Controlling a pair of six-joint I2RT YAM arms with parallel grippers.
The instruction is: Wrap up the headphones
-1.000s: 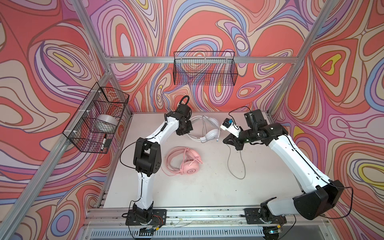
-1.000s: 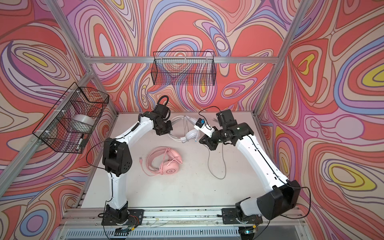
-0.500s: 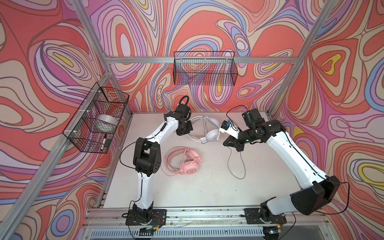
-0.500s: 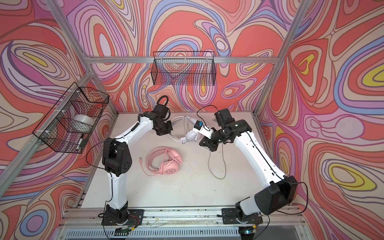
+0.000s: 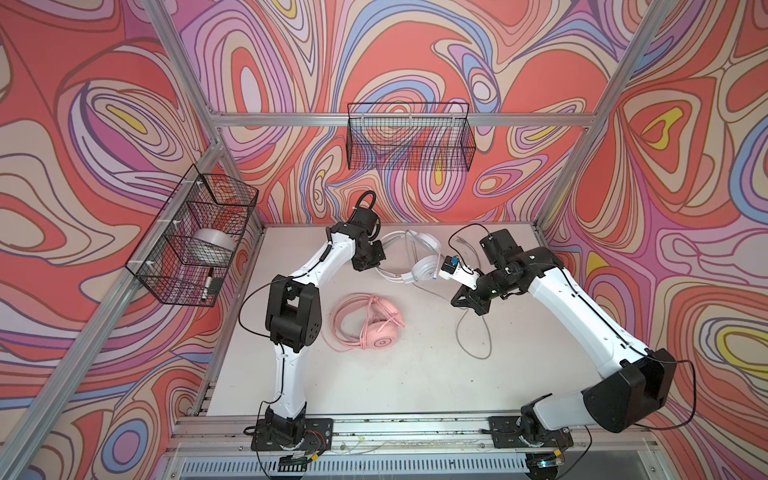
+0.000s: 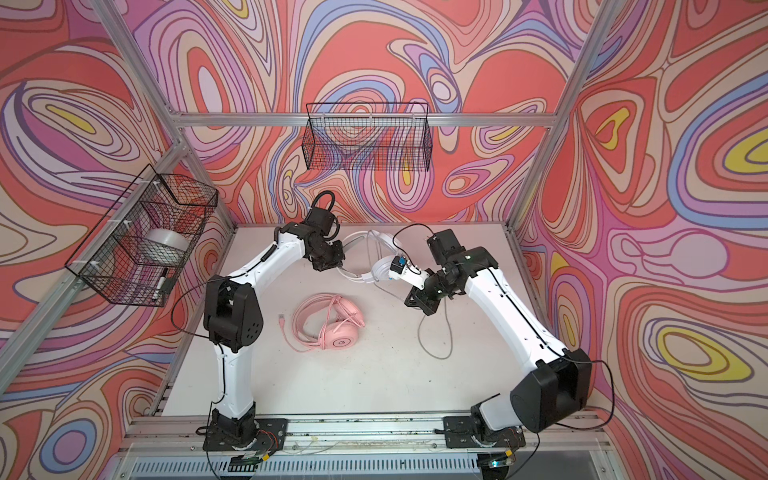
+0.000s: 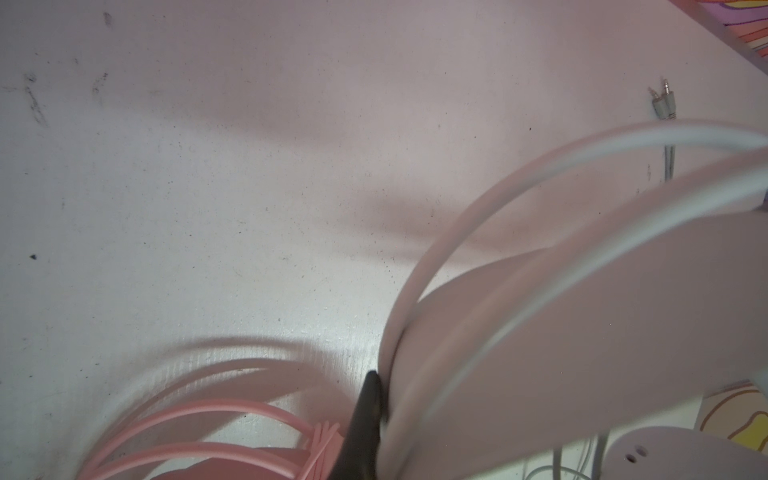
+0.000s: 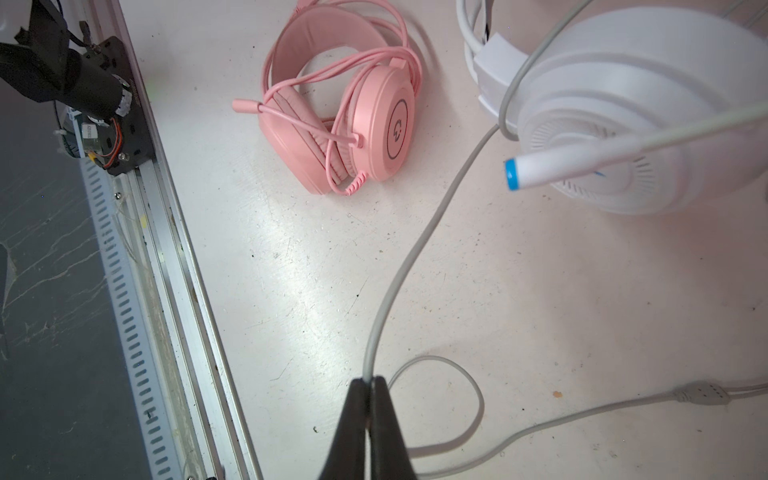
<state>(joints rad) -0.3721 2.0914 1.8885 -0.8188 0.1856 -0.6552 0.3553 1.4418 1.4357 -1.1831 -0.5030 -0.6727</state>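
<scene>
The white headphones lie at the back of the table, with turns of their cable on the headband. My left gripper is shut on their headband; only one black finger shows beside it. My right gripper is shut on the grey-white cable, just right of the white earcup. The rest of the cable trails in a loop on the table. The pink headphones lie mid-table with their cable wound round them.
A wire basket on the left wall holds a tape roll and a marker. Another wire basket hangs on the back wall. An aluminium rail runs along the table's front edge. The cable's jack plugs lie near the back edge.
My right arm has shifted slightly, carrying the pinched cable down and toward the front of the table. The left arm and both headphones have stayed put.
</scene>
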